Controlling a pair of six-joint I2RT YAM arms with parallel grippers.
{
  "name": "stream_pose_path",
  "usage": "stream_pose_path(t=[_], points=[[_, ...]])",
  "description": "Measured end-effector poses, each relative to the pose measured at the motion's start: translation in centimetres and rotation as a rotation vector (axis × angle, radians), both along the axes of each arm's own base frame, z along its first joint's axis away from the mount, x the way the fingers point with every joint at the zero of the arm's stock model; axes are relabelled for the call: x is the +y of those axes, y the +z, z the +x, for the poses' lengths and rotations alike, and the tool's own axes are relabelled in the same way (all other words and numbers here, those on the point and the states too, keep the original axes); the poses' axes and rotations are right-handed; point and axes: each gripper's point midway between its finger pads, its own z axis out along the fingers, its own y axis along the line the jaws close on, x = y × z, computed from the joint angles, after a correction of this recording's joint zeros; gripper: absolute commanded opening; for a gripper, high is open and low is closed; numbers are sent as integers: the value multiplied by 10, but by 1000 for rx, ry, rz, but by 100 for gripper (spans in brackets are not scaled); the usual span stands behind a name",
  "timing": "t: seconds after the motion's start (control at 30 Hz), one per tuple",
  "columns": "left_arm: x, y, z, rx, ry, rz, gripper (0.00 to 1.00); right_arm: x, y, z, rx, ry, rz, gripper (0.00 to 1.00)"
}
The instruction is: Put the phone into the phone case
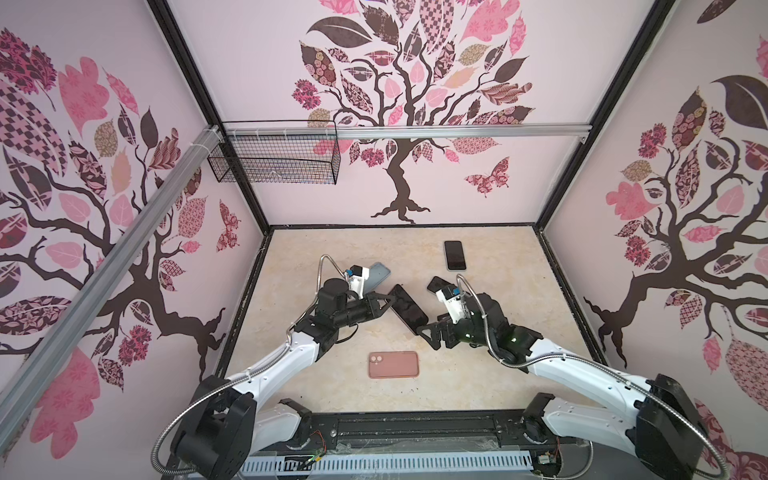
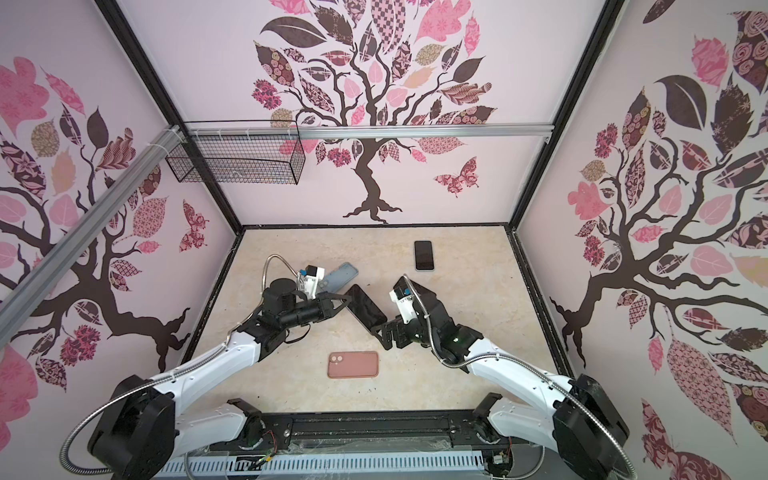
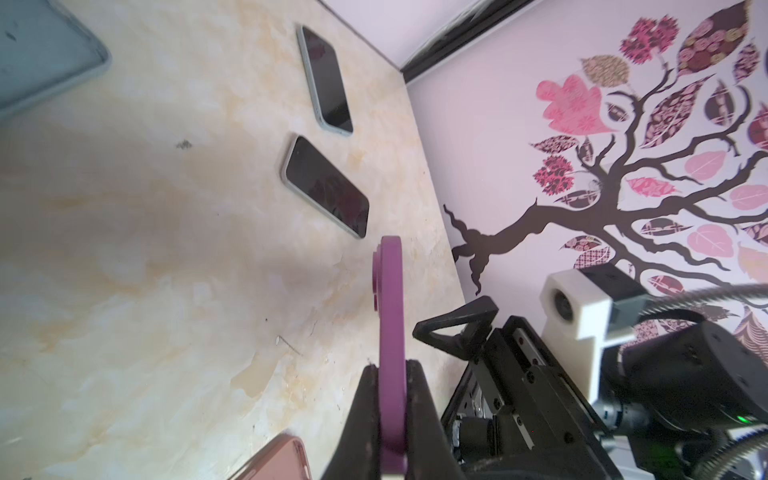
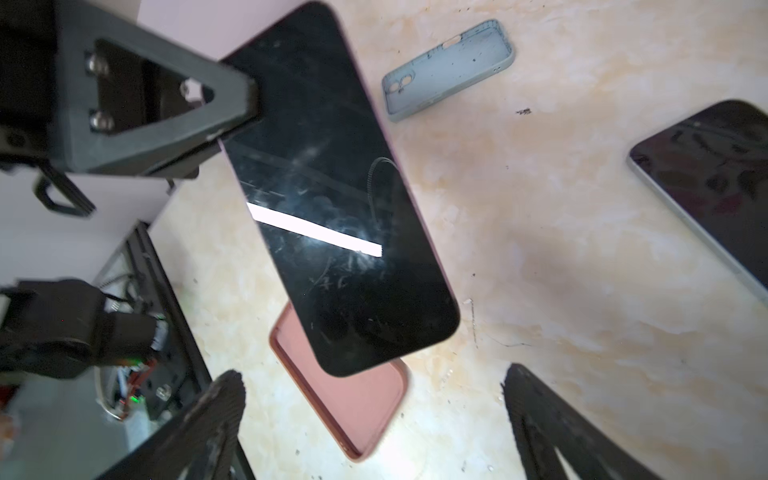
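In both top views the blue-grey case (image 1: pixel 380 274) lies at about ten o'clock on the table (image 1: pixel 311 374), just behind the left arm's wrist, with its hollow side up.

The left gripper (image 1: pixel 388 301) is clamped on the purple phone (image 1: pixel 409 309) at one short end. It holds the phone clear of the table, screen up and tilted. The left wrist view shows the purple body edge-on between the two pads, so the bite is narrow and near the end. I judge that the phone could swing about that pinch if it is pushed.

The salmon case (image 1: pixel 393 365) lies open side up at six o'clock from the phone, with its camera cut-out toward nine o'clock.

The right gripper (image 1: pixel 424 338) has its jaws wide apart and empty, at five o'clock from the phone's free end.

To do this step well:
- Carry the phone toward six o'clock and turn it until its long side runs along the case.
- Match the camera corner to the cut-out.
- Seat one end under the rim first.
- Use the right fingers to steady the case or press the free end down.

Two spare phones (image 1: pixel 454 254) and (image 3: pixel 326 191) lie at one to two o'clock, well clear.
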Motion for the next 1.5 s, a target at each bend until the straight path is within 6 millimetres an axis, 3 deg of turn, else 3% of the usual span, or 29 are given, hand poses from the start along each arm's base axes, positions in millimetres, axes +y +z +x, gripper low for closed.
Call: stream_pose_path(t=[0.13, 0.43, 0.7, 1.07, 1.5], points=[[10, 3, -4, -40, 51, -31, 0, -6, -1, 2, 77, -57, 164, 89], [20, 24, -13, -128, 94, -132, 0, 15, 28, 2, 129, -19, 457, 73], [28, 47, -22, -208, 113, -207, 0, 24, 38, 6, 160, 2, 560, 60], [32, 68, -30, -273, 113, -312, 0, 39, 59, 0, 186, 126, 714, 35], [35, 87, -33, -314, 116, -421, 0, 42, 96, -3, 130, 204, 817, 22]])
